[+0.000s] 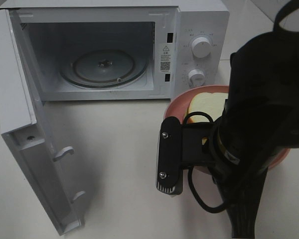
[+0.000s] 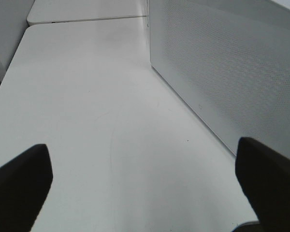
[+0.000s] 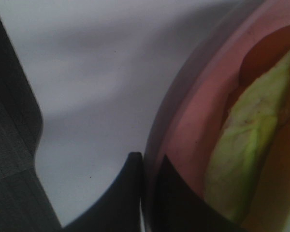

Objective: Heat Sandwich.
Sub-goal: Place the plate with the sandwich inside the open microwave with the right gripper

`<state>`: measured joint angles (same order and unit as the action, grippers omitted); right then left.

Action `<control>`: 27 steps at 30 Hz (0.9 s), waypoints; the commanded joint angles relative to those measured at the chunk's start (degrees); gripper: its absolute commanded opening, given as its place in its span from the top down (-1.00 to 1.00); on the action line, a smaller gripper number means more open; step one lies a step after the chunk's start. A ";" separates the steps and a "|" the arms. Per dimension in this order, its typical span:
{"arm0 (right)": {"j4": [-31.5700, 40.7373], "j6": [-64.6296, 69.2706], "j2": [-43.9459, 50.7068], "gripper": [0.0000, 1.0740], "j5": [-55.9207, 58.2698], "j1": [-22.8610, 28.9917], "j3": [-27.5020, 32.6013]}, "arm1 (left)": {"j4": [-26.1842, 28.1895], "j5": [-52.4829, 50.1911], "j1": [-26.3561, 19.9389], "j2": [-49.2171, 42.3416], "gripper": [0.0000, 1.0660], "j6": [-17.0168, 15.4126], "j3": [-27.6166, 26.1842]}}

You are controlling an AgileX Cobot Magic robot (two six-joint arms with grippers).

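The sandwich [image 1: 207, 103], white bread with a pale green filling, lies on a round pink plate [image 1: 176, 108] held up off the table, in front of the open microwave's right end. My right arm hangs over the plate and hides most of it. In the right wrist view the right gripper [image 3: 149, 166] is shut on the plate's rim [image 3: 193, 121], one finger outside and one inside, with the sandwich's filling [image 3: 246, 154] close by. My left gripper [image 2: 145, 179] is open and empty above the bare table, beside the microwave's side wall [image 2: 232, 72]. It does not show in the exterior view.
The microwave's door [image 1: 30, 144] stands swung wide open at the left, reaching toward the table's front. A glass turntable [image 1: 103, 67] lies in the cavity. Two white knobs [image 1: 202, 48] sit on the control panel, just behind the plate.
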<state>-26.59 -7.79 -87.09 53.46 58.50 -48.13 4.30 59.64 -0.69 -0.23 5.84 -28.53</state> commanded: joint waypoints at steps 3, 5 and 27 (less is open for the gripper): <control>-1.32 -8.88 0.40 0.98 -3.72 0.29 0.06 | 0.40 -0.23 0.29 -1.49 -0.83 -0.17 0.17; -1.32 -9.51 0.40 0.98 -4.47 0.29 0.06 | 0.40 -0.23 0.29 -1.49 -0.83 -0.17 0.17; 1.09 -30.77 0.40 0.95 -15.81 -4.07 0.06 | 0.40 -0.23 0.29 -1.49 -0.83 -0.17 0.17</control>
<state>-25.10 -36.61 -87.09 38.85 54.83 -48.13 4.30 59.64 -0.69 -0.23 5.84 -28.53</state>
